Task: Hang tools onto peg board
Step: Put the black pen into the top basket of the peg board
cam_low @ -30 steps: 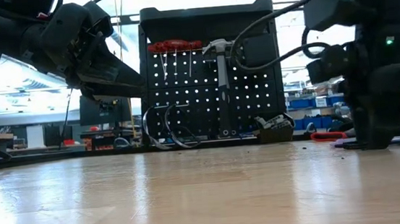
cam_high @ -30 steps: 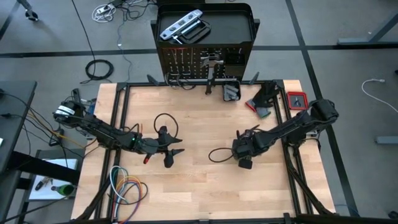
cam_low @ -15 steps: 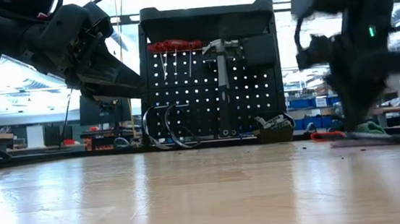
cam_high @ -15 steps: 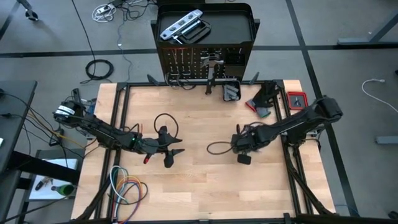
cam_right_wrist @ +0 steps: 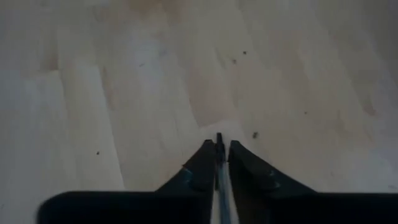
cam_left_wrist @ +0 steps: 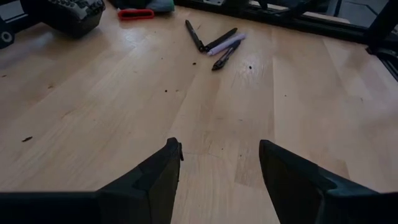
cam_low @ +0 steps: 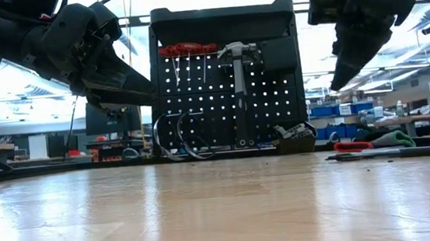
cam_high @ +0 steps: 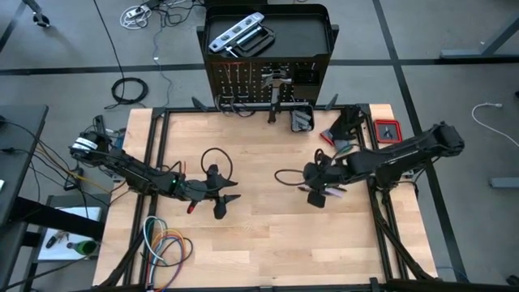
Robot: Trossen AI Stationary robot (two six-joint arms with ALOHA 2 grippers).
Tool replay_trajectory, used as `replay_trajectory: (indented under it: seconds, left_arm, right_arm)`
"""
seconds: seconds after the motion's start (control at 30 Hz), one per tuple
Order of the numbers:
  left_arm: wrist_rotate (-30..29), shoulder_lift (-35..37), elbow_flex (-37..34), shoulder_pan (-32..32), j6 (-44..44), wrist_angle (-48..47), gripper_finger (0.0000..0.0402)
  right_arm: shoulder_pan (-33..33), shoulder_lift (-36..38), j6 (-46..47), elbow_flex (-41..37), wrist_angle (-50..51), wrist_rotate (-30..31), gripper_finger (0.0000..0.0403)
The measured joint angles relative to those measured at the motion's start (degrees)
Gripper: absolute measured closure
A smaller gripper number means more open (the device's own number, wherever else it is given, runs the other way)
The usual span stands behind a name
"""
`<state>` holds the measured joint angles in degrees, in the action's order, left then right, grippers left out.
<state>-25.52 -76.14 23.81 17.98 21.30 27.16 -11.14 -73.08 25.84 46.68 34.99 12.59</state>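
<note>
The peg board [cam_high: 268,81] stands upright at the table's far edge, with red-handled tools [cam_low: 188,49] and a hammer [cam_low: 236,52] hanging on it. A silver level [cam_high: 235,34] lies in the tray on top. My right gripper [cam_right_wrist: 219,146] hangs high over the table's right half [cam_high: 312,191], nearly shut, with nothing held. My left gripper [cam_left_wrist: 221,162] hovers open over the left half [cam_high: 231,195] with nothing between its fingers. Thin dark pens and a purple pen-like thing [cam_left_wrist: 214,42] lie flat on the wood. My right gripper has only a narrow empty gap between its two fingers. The fingers [cam_low: 344,78] slant downward, and the gripper is clear of the tabletop.
A small black box [cam_high: 302,120], red and teal tools [cam_high: 336,144] and a red case [cam_high: 387,130] sit at the far right. Coloured cables [cam_high: 166,243] coil at the near left. Two curved metal loops [cam_low: 178,139] lean at the board's foot. The table's middle is bare wood [cam_high: 259,235].
My right gripper was down at the tabletop. It has risen well clear of it, gone a little toward the far edge and tipped to a slant. The cable loop beside it has shifted with it.
</note>
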Motion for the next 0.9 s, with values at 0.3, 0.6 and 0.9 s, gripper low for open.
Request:
replay_trajectory:
  seconds: [0.3,0.6,0.9]
  left_arm:
    - [0.2,0.0,0.0,0.0,0.0,0.1,0.0183]
    - [0.2,0.0,0.0,0.0,0.0,0.0,0.0183]
    - [0.3,0.0,0.0,0.0,0.0,-0.2,0.0183]
  right_arm:
    - [2.2,-8.9,-1.0,0.0,-2.4,-2.8,0.0225]
    - [5.5,-16.8,-3.5,-0.1,-4.3,-6.3,0.0178]
    - [9.2,-25.6,-8.9,0.0,-7.1,-12.0,0.0258]
